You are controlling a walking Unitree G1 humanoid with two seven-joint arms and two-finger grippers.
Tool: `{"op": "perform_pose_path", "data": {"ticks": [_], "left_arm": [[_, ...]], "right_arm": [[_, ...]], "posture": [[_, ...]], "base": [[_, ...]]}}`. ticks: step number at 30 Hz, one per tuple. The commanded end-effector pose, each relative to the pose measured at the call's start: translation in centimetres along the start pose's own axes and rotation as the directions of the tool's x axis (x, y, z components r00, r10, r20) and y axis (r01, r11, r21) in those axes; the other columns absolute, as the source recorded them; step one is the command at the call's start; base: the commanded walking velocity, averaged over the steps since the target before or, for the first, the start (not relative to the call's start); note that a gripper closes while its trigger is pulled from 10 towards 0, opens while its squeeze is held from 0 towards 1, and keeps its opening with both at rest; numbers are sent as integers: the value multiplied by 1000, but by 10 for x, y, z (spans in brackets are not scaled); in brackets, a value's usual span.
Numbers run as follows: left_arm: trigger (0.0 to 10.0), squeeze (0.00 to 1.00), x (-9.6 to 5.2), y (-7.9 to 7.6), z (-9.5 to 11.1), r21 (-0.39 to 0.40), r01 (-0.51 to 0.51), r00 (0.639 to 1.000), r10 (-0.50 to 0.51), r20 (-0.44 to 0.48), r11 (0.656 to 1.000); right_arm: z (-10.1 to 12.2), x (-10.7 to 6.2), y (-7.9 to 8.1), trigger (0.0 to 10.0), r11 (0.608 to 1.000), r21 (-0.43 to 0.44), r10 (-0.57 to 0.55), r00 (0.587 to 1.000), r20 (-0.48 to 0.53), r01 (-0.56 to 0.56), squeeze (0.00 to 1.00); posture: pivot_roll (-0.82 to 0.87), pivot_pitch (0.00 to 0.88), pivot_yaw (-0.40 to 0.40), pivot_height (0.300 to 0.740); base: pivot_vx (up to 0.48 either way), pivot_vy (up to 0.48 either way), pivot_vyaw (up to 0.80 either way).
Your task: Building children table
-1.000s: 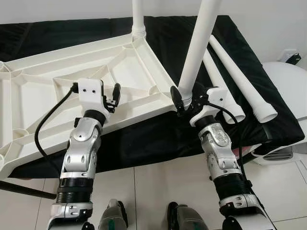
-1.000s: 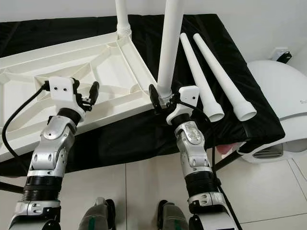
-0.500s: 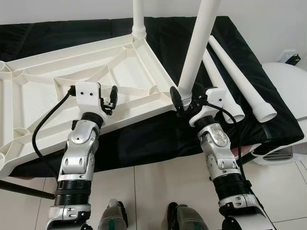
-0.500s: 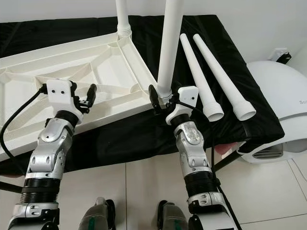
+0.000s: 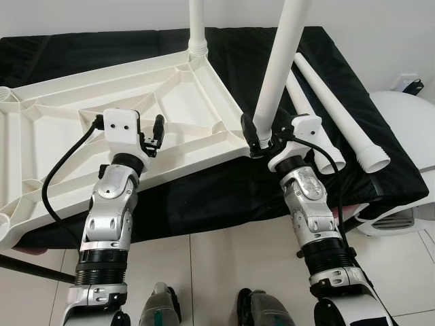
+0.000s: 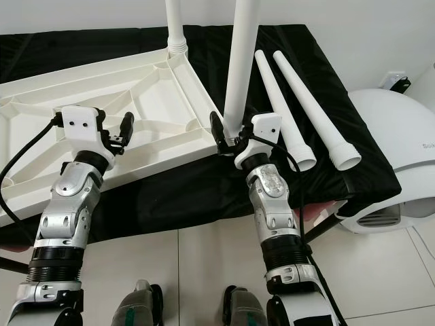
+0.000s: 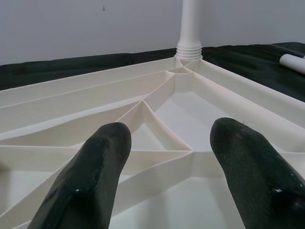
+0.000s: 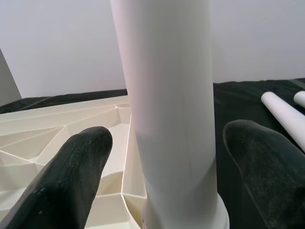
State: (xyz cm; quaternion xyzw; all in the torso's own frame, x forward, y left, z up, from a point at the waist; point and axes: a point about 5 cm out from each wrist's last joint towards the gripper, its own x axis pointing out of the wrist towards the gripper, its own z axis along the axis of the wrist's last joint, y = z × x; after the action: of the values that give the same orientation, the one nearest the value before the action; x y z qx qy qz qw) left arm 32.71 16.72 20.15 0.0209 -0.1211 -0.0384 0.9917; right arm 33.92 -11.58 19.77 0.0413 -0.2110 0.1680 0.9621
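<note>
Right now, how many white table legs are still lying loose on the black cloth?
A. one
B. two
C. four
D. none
B: two loose legs lie side by side on the black cloth, to the right of the upturned tabletop, while two others stand upright at its corners.

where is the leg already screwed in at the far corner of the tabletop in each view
Left eye: fitted leg rises at top centre, from the tabletop's far corner.
Right eye: same leg, top, left of centre.
Left wrist: leg stands beyond the fingers.
Right wrist: not seen.
Shared landmark: the ribbed collar at its base.
</note>
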Motion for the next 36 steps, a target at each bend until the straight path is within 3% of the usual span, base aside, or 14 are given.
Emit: {"op": "perform_pose_path", "data": {"ticks": [1, 23, 36], "left_arm": [[10000, 0, 0, 5, -1, 18, -52, 999, 52, -3, 998], [10000, 0, 0, 3, -5, 12, -37, 999, 37, -20, 999], [10000, 0, 6, 3, -9, -18, -67, 997, 66, -42, 998]], "right_arm": [[-1, 0, 0, 10000, 1000, -8, 7, 1000, 0, -7, 0], [-8, -5, -3, 10000, 1000, -21, -22, 999, -28, 22, 0], [-9, 3, -6, 10000, 999, -33, -40, 998, -41, 39, 0]], "posture": [[17, 87, -14, 740], [17, 98, 5, 740], [18, 60, 4, 740]], "base": [[0, 0, 0], [0, 0, 0], [0, 0, 0]]}}
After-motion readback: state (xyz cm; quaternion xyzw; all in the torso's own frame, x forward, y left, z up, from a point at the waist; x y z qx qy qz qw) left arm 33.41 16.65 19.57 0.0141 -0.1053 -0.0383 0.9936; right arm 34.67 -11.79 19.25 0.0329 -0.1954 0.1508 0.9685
